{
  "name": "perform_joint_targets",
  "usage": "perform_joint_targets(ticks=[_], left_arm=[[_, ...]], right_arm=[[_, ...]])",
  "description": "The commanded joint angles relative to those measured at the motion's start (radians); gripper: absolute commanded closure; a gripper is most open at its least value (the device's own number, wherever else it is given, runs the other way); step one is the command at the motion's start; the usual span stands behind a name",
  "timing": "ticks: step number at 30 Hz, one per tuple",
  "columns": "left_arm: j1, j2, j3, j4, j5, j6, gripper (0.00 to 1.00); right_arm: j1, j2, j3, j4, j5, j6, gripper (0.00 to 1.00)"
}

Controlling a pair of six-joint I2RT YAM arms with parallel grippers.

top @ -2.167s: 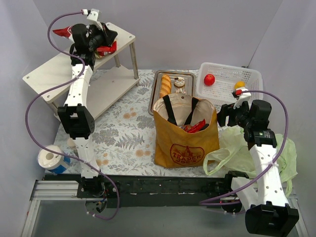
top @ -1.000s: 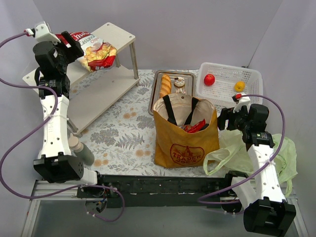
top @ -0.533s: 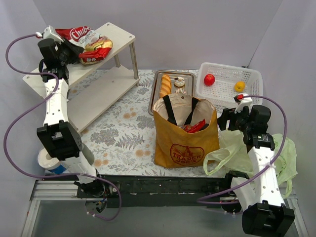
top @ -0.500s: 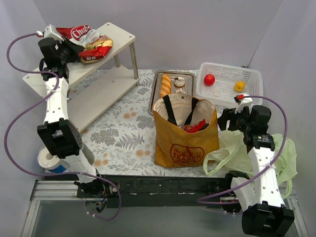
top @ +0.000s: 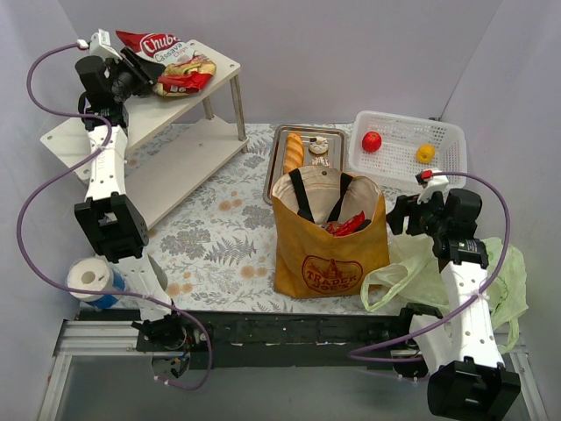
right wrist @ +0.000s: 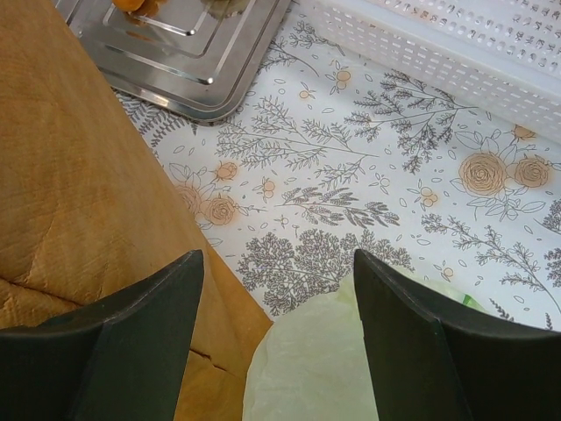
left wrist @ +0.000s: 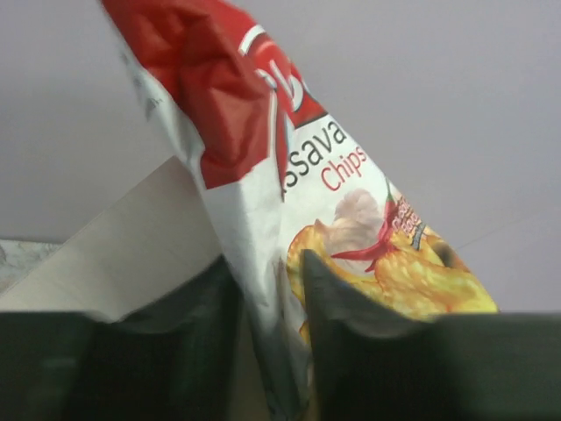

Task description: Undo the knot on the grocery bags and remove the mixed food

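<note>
At the back left, my left gripper (top: pixel 131 72) is opening at the edge of a red-white snack packet (top: pixel 175 66) over the white shelf's top board (top: pixel 221 63). The left wrist view shows that packet (left wrist: pixel 351 210) loose between the dark fingers (left wrist: pixel 337 307). The mustard tote (top: pixel 329 254) stands upright and open in the middle, with red packets (top: pixel 344 225) inside. Flattened at the right lies the pale green bag (top: pixel 438 272). My right gripper (top: pixel 399 210) hangs open between tote and green bag (right wrist: pixel 316 368), holding nothing.
Behind the tote, a steel tray (top: pixel 273 175) holds a baguette (top: pixel 294 151) and donuts (top: pixel 319 147). The white basket (top: pixel 447 132) at the back right holds an apple (top: pixel 372 141) and an orange (top: pixel 425 153). A white roll (top: pixel 88 279) sits at the near left.
The left gripper has shifted the snack packet back along the shelf top. The right arm has hardly moved.
</note>
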Motion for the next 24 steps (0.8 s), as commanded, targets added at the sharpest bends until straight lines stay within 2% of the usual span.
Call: perform_joint_targets(ticks=[1,5,8,9,10,11,12,14,15,17,18,20,22,24], left_arm=[[-0.005,-0.122,-0.021,0.000,0.006,-0.022,0.42],[0.021,-0.228,0.020,-0.048,-0.146,-0.013,0.24],[0.039,-0.308,0.028,-0.065,-0.242,0.048,0.19],[0.042,-0.326,0.002,-0.051,-0.230,0.079,0.19],[0.041,-0.343,-0.015,-0.030,-0.197,0.134,0.19],[0.042,-0.383,-0.045,0.042,-0.070,0.150,0.18],[0.039,-0.404,-0.125,0.100,0.007,0.150,0.18],[0.030,-0.440,-0.191,0.278,0.181,0.119,0.18],[-0.011,-0.431,-0.190,0.285,0.310,0.113,0.18],[-0.078,-0.402,-0.118,0.201,0.408,0.142,0.18],[-0.159,-0.364,-0.086,0.152,0.481,0.174,0.18],[-0.244,-0.331,-0.053,0.028,0.517,0.222,0.16],[-0.332,-0.284,-0.064,-0.025,0.560,0.254,0.16],[-0.397,-0.250,-0.070,-0.134,0.560,0.346,0.16]], right_arm=[[-0.005,0.021,0.073,0.030,-0.017,-0.038,0.24],[-0.007,0.078,0.200,0.052,-0.023,-0.036,0.24],[-0.007,0.118,0.275,0.069,-0.053,-0.013,0.24],[-0.007,0.127,0.291,0.075,-0.072,-0.009,0.24],[-0.007,0.142,0.303,0.081,-0.085,0.005,0.24],[-0.005,0.150,0.317,0.090,-0.105,0.011,0.24],[-0.005,0.158,0.337,0.097,-0.118,0.017,0.24],[-0.004,0.181,0.359,0.104,-0.170,0.034,0.24],[-0.001,0.187,0.380,0.106,-0.186,0.040,0.25],[0.009,0.202,0.402,0.110,-0.218,0.050,0.25],[0.015,0.205,0.415,0.112,-0.224,0.050,0.25],[0.030,0.218,0.454,0.100,-0.241,0.042,0.25],[0.044,0.216,0.484,0.086,-0.261,0.027,0.25],[0.076,0.210,0.498,0.074,-0.295,-0.004,0.25]])
